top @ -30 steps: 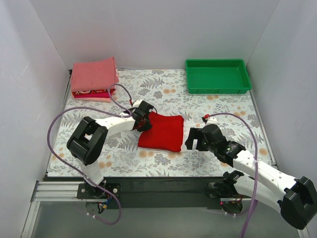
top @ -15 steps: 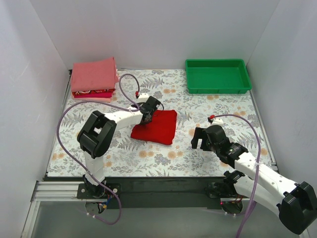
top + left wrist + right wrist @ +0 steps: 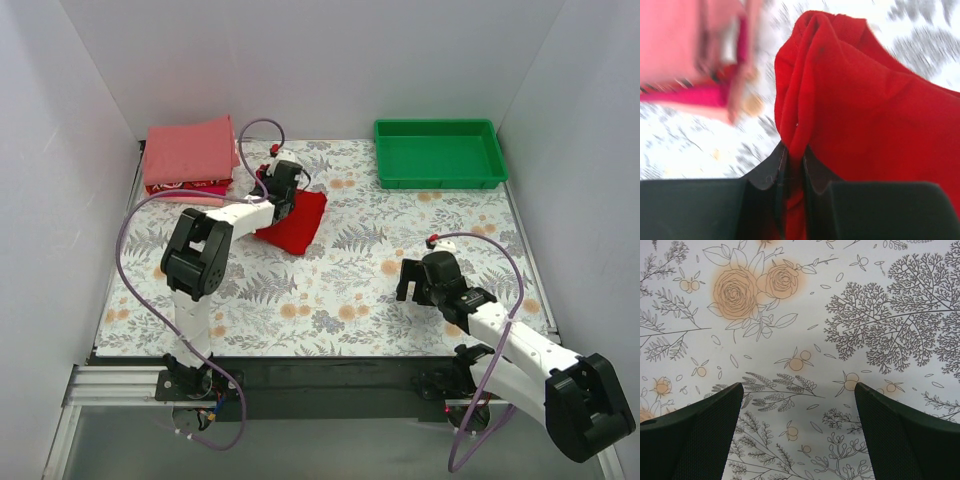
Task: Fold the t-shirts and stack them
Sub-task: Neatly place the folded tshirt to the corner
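Our left gripper [image 3: 793, 156] pinches the folded red t-shirt [image 3: 300, 222] just right of the stack [image 3: 190, 152] of folded tees in the upper left. The shirt is not yet on top. Our right gripper [image 3: 799, 390] hangs spread and holds nothing, lower right.

Top view: bright, even, diffuse light from above. Walls [image 3: 300, 70] rendered flat white. Soft, short shadows noted on the worktop [image 3: 350, 270] under the arms and beside the red tee [image 3: 298, 222]. Focus sharp throughout; walls are splayed outward toward the edges.

Left wrist view: heavy blur recorded, worst at upper left over the stack [image 3: 685, 55]; worktop print smeared. Red tee folds held sharper at centre, colour strongly saturated. Left hand [image 3: 794, 160] underexposed, nearly black.

Right wrist view: evenly lit, print crisp. Right hand [image 3: 799, 390] shown dark, mesh texture faintly resolved.
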Available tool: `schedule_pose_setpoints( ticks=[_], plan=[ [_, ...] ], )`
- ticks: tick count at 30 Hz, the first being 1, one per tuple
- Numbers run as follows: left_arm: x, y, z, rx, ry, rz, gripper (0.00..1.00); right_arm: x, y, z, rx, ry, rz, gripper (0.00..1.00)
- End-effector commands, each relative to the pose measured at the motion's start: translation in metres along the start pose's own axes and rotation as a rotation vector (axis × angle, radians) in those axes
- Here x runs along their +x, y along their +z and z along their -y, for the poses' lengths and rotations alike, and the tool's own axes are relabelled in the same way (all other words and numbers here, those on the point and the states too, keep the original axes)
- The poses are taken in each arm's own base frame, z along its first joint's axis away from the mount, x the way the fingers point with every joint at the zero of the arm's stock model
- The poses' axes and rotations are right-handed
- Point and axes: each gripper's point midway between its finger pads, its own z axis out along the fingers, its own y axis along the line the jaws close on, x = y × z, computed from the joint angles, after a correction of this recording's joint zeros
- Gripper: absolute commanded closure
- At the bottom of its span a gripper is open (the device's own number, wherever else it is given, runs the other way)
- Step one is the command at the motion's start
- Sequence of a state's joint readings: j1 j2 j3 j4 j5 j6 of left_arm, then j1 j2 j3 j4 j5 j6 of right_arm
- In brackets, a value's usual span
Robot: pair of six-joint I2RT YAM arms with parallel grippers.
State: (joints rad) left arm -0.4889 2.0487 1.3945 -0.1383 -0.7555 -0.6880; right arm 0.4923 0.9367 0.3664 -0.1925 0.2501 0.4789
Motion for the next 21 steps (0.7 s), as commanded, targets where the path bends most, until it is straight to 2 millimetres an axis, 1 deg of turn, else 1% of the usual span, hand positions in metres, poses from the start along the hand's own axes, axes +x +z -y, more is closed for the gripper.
schedule_pose_setpoints(
  ticks=[1,2,4,5,6,8,9,11,12,13,14,16,17,19,20,21],
  plan=[
    [-0.074,0.008,-0.039,-0.099,0.019,0.211,1.0,-0.011,0.007,-0.002,-0.036,-0.004,0.043,0.02],
    [-0.086,0.01,-0.045,-0.115,0.051,0.249,1.0,-0.008,0.01,0.003,-0.024,-0.002,0.036,0.02],
    [-0.096,0.017,-0.055,-0.13,0.067,0.269,1.0,-0.009,0.013,0.006,-0.019,0.003,0.045,0.02],
    [-0.099,0.019,-0.058,-0.135,0.091,0.272,1.0,-0.005,0.015,0.01,-0.008,0.008,0.039,0.02],
    [-0.108,0.022,-0.064,-0.146,0.087,0.283,1.0,-0.005,0.017,0.012,-0.002,0.011,0.041,0.02],
    [-0.119,0.024,-0.071,-0.159,0.085,0.303,1.0,-0.001,0.021,0.018,0.015,0.022,0.034,0.02],
    [-0.122,0.027,-0.079,-0.175,0.102,0.306,1.0,-0.005,0.024,0.017,0.012,0.028,0.052,0.02],
    [-0.136,0.028,-0.085,-0.184,0.093,0.334,1.0,-0.002,0.028,0.018,0.014,0.033,0.037,0.03],
    [-0.139,0.03,-0.091,-0.192,0.099,0.336,1.0,-0.003,0.03,0.017,0.01,0.031,0.037,0.03],
    [-0.15,0.028,-0.097,-0.2,0.092,0.353,1.0,-0.003,0.031,0.017,0.008,0.031,0.032,0.03],
    [-0.154,0.029,-0.101,-0.206,0.092,0.361,1.0,0.002,0.034,0.017,0.007,0.032,0.013,0.03],
    [-0.163,0.029,-0.11,-0.224,0.116,0.377,1.0,0.001,0.037,0.016,0.001,0.032,0.01,0.03],
    [-0.174,0.026,-0.117,-0.236,0.102,0.402,1.0,0.004,0.038,0.015,-0.003,0.032,-0.006,0.03],
    [-0.183,0.026,-0.122,-0.228,0.099,0.424,1.0,0.003,0.039,0.014,-0.008,0.037,-0.009,0.03],
    [-0.192,0.023,-0.128,-0.232,0.083,0.442,1.0,0.005,0.039,0.014,-0.012,0.038,-0.016,0.03],
    [-0.196,0.025,-0.132,-0.23,0.08,0.448,1.0,0.004,0.039,0.013,-0.016,0.036,-0.016,0.03]
  ],
)
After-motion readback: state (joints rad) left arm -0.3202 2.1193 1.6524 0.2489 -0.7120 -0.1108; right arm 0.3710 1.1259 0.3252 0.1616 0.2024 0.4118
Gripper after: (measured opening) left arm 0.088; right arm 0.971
